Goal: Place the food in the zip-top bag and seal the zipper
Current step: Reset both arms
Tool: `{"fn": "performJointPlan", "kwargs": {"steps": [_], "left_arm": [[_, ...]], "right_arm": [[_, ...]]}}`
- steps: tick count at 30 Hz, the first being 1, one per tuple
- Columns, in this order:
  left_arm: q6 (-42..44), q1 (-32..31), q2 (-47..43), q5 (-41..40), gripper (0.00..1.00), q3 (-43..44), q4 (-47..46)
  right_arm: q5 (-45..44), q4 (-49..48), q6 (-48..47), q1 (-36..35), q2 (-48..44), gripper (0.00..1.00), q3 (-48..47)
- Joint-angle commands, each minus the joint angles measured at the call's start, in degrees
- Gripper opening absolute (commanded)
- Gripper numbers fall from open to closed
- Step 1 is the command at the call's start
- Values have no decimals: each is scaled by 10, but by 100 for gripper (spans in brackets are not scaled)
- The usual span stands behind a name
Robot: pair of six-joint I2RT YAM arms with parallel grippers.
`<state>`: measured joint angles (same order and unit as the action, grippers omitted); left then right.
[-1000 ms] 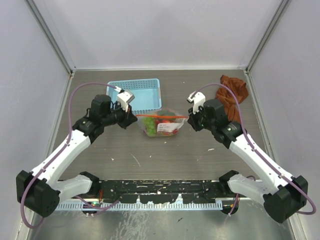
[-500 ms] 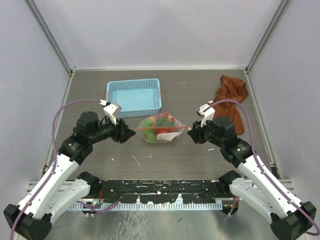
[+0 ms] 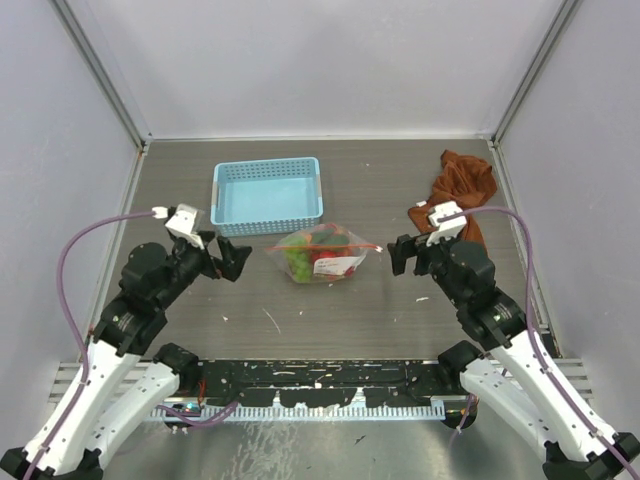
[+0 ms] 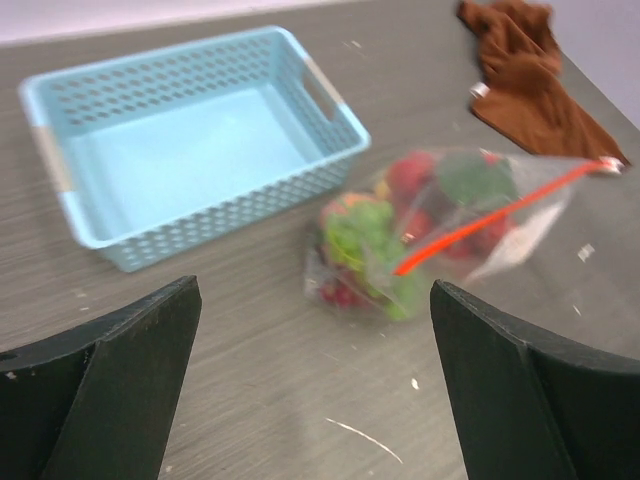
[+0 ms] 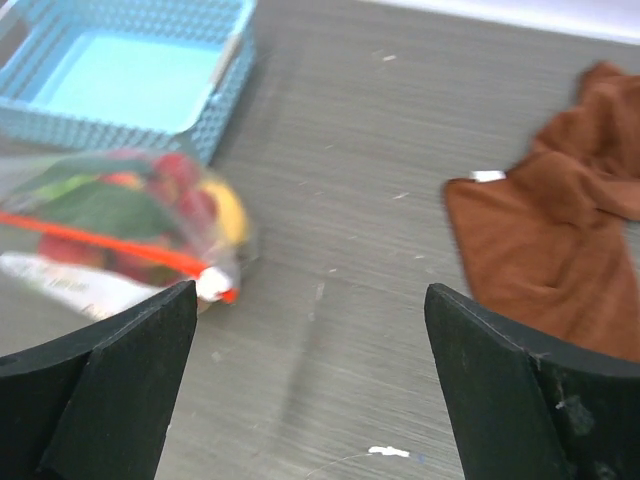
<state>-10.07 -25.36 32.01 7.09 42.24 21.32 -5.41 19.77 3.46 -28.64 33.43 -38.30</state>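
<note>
The bag (image 3: 322, 254) lies on the counter (image 3: 350, 310) just in front of the basket (image 3: 268, 222), toward its right end, and nothing holds it. The food (image 3: 312, 258) is inside, green, red and yellow pieces bunched against the clear plastic. The zipper (image 3: 360, 245) runs across the top of the bag as a red-orange line, ending at the corner farthest from the basket. Whether it is pressed shut along its whole length cannot be told. The left jaws stand wide open, high over the counter in front of the basket's left end and apart from the bag. The right jaws are wide open too, well right of the basket, just past the bag's right corner and not touching it. A cloth (image 3: 462, 190) lies crumpled far to the basket's right.
</note>
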Motion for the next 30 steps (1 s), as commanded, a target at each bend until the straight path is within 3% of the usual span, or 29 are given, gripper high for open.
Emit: {"fn": "performJointPlan", "kwargs": {"steps": [1, 5, 10, 17, 30], "left_arm": [[-11, 3, -39, -176, 98, 12, -32], [-25, 3, -82, -292, 98, -5, -48], [4, 3, -146, -355, 98, -61, -110], [24, 4, -181, -388, 98, -84, -114], [25, 9, -165, -379, 98, -75, -100]], "right_arm": [[-218, -25, 36, 3, -28, 100, -28], [-346, 0, 61, 3, -46, 100, -32], [-414, 4, 69, 3, -99, 100, -17], [-420, -23, 43, 3, -170, 100, 10], [-390, -43, 16, 3, -206, 100, 17]]}}
